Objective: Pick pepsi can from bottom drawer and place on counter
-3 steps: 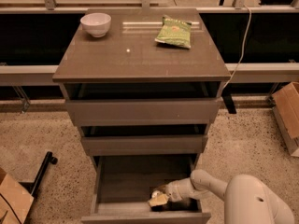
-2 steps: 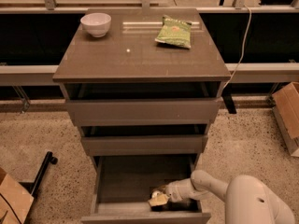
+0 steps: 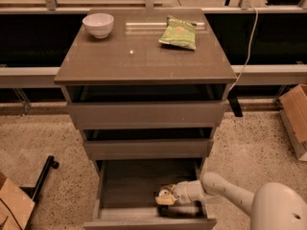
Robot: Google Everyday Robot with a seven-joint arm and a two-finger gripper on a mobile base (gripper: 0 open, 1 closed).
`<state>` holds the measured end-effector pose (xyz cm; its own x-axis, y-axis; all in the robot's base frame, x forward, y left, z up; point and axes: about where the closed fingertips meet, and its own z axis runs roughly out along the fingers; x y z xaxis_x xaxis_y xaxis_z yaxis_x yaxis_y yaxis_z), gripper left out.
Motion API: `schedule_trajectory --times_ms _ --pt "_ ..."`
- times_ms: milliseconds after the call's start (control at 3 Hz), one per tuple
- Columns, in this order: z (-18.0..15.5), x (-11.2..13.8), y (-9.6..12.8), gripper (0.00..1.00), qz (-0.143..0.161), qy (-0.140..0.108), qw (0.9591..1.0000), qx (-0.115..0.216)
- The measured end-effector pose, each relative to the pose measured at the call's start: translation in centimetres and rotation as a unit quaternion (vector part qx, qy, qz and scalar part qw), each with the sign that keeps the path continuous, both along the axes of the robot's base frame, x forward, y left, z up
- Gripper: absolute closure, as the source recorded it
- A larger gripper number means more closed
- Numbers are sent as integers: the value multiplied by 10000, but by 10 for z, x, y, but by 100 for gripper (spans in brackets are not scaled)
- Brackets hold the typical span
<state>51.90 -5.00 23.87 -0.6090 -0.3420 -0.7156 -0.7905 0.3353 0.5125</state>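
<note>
The bottom drawer [image 3: 115, 186] is pulled open at the foot of the cabinet. The pepsi can [image 3: 166, 193] is held in my gripper, being lifted inside it near the front right; only its silver top and a bit of dark side show. My gripper [image 3: 164, 199] reaches into the drawer from the right, its pale tips around the can, raised off the drawer floor. The white arm [image 3: 225, 190] runs out over the drawer's right wall. The counter [image 3: 144, 56] is the glossy grey-brown top above.
A white bowl [image 3: 98, 24] sits at the counter's back left and a green snack bag [image 3: 179, 32] at back right. The two upper drawers are slightly open. A cardboard box [image 3: 295, 114] stands at right, another at bottom left beside a black stand foot [image 3: 43, 176].
</note>
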Motion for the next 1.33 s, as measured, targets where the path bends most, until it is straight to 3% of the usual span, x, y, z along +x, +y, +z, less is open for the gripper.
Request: schedule_trajectory --times_ms 333,667,1333 --pt "65 0 -15 100 -68 -680 9976 98" --pt "144 -26 -40 100 31 -1107 9937 191" --pt "319 -82 -89 100 16 -1625 9867 -5"
